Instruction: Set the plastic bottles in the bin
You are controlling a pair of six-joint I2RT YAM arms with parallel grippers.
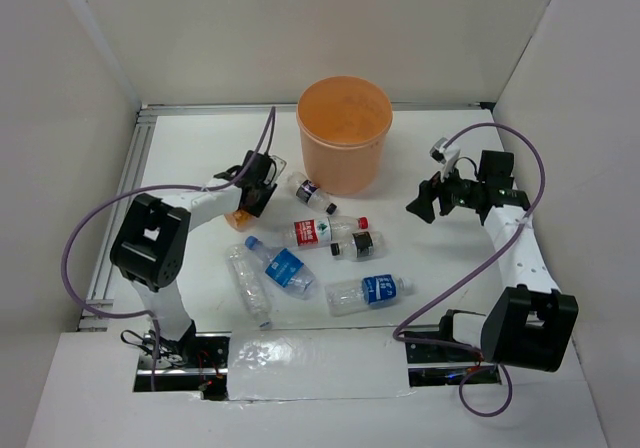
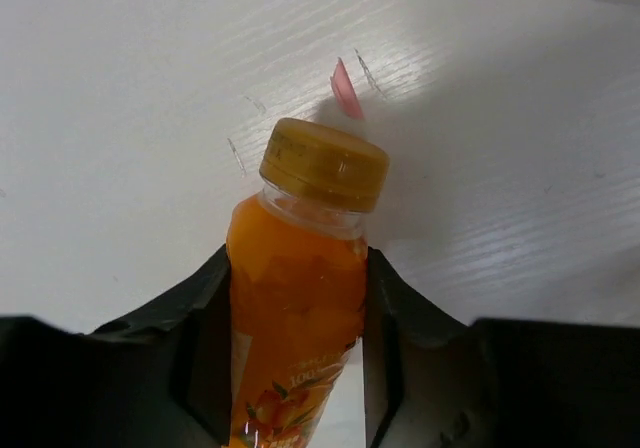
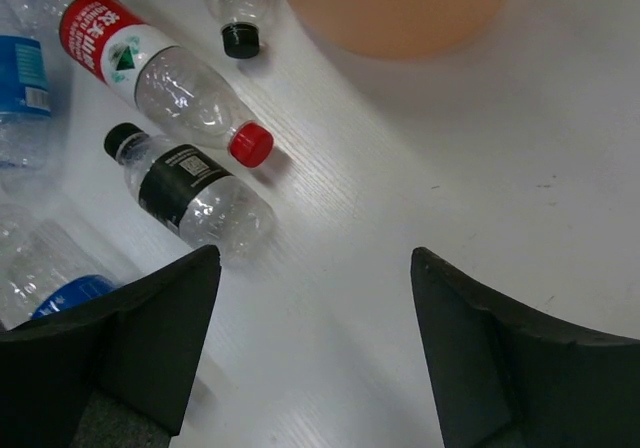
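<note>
In the left wrist view, the small orange-yellow bottle (image 2: 298, 298) with its gold cap (image 2: 324, 164) sits between the black fingers (image 2: 205, 313), which press on both its sides. My left gripper (image 1: 250, 198) is shut on that bottle (image 1: 238, 216), left of the orange bin (image 1: 343, 133). Several clear plastic bottles lie on the table in front of the bin: a red-labelled one (image 1: 325, 231), a small dark-labelled one (image 1: 357, 245), and a blue-labelled one (image 1: 280, 266). My right gripper (image 1: 430, 200) (image 3: 315, 263) stands open over bare table, right of the dark-labelled bottle (image 3: 190, 188).
A black-capped bottle (image 1: 312, 194) lies close to the bin's base. A plain clear bottle (image 1: 248, 283) and another blue-labelled one (image 1: 368, 291) lie near the front. White walls enclose the table. A small pink scrap (image 2: 345, 88) lies beyond the orange bottle's cap.
</note>
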